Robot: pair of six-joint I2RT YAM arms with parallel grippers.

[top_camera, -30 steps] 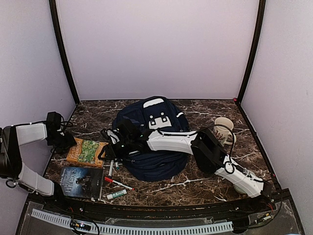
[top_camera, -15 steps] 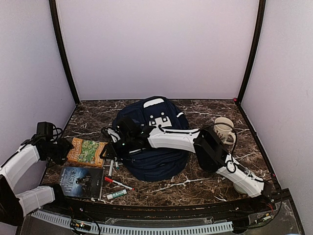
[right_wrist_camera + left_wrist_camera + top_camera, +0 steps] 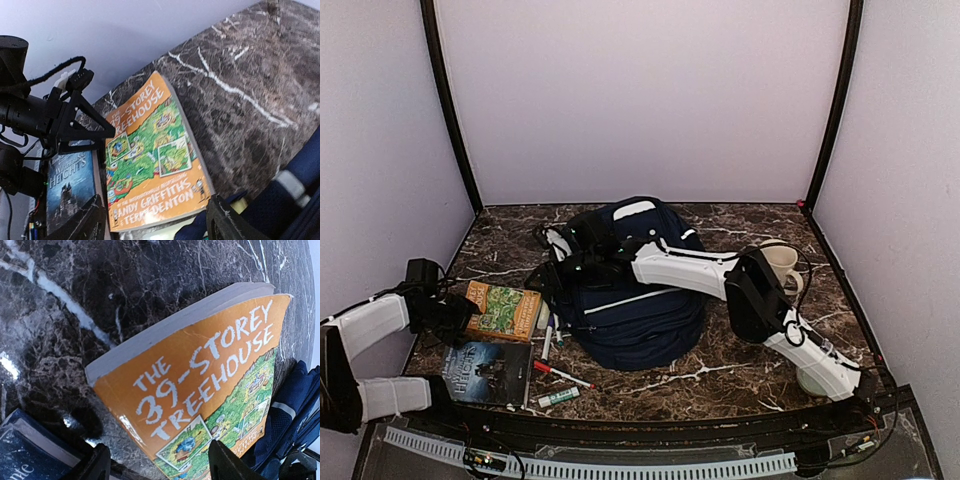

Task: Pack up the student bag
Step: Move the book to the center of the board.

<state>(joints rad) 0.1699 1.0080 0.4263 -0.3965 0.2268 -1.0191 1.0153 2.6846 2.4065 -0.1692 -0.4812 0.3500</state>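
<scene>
student bag (image 3: 638, 290) at counter (image 3: 720, 220) centre, navy, white patch toward 12 o'clock. orange book (image 3: 502, 310) flat at bag's 9 o'clock, just beside it. dark book (image 3: 488, 368) at orange book's 6 o'clock. pens (image 3: 558, 375) between dark book and bag. mug (image 3: 785, 258) at bag's 3 o'clock. left jaws released, spread over orange book's 9 o'clock edge; contact unclear. right jaws released at bag's 9 o'clock side, nothing clamped.
</scene>
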